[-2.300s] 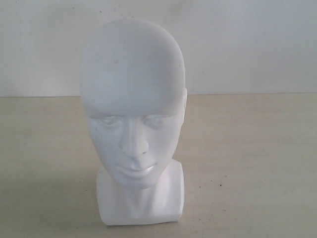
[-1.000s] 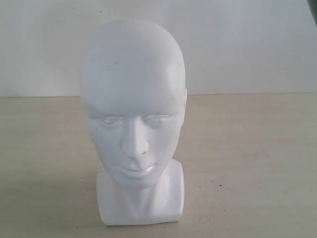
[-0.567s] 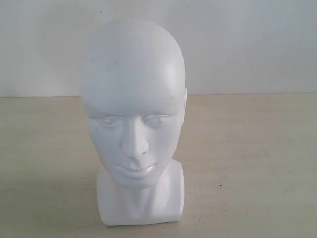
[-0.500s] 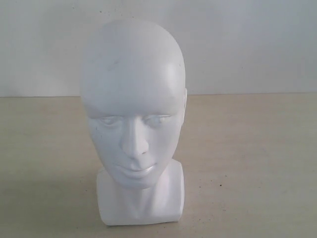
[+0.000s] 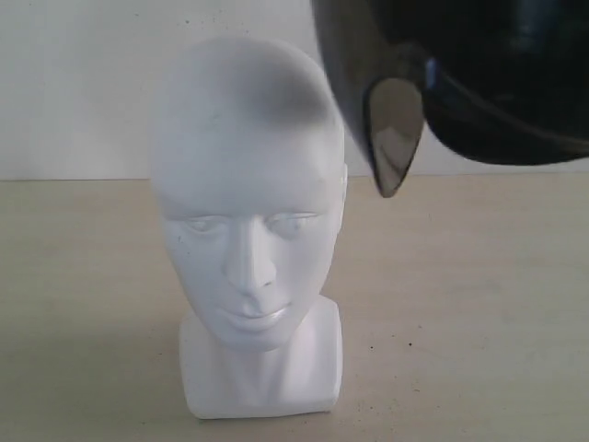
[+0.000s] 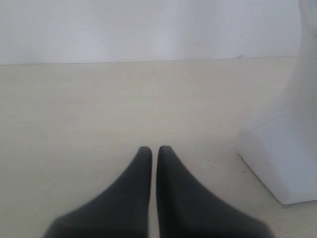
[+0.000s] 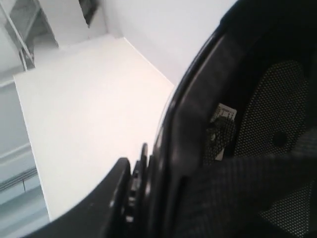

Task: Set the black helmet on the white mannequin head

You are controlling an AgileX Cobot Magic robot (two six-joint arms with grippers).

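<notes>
- Left fingers (image 6: 131, 198) are pressed together, with only a thin slit left between the tips. Nothing is held.
- They are positioned low over the bench (image 6: 74, 109), near the neck base of the white mannequin head (image 6: 282, 158) but apart from it.
- Right fingers (image 7: 119, 198) are pinched on the rim of the black helmet (image 7: 198, 124). One finger is seen outside the shell, and mesh lining is seen inside.
- In the exterior view the helmet (image 5: 497, 74) is held in the air, up and right of the crown, close beside it and not seated on it.
- The tinted visor (image 5: 394, 138) tip is hung level with the temple.
- The head (image 5: 248, 184) is stood upright on the bench, face to camera, with a shadow cast on the crown.
</notes>
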